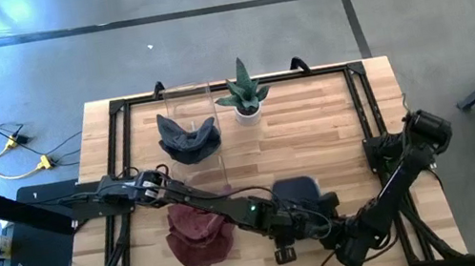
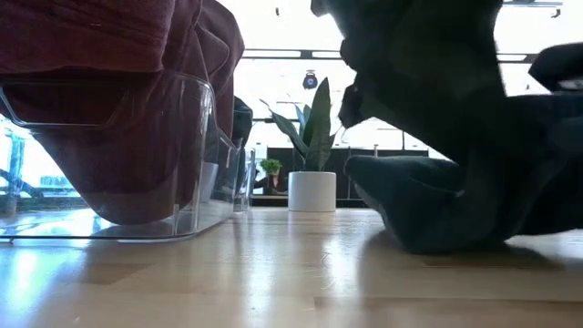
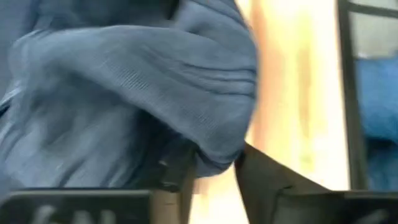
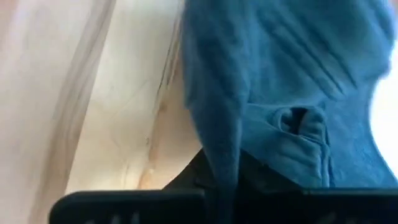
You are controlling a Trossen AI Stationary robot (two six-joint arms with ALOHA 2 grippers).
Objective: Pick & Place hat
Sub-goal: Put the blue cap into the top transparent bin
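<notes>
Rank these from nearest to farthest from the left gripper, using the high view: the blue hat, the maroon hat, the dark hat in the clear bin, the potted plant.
Left gripper, near the front edge:
1. Blue hat, right at the gripper.
2. Maroon hat, front left.
3. Dark hat, back left, in the clear bin.
4. Potted plant, back centre; too close to call against the dark hat.

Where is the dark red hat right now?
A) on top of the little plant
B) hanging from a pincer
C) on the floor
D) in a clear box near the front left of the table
D: the high view shows the dark red hat sitting near the table's front left, and the low view shows it inside a clear box, with no pincer on it.
</notes>
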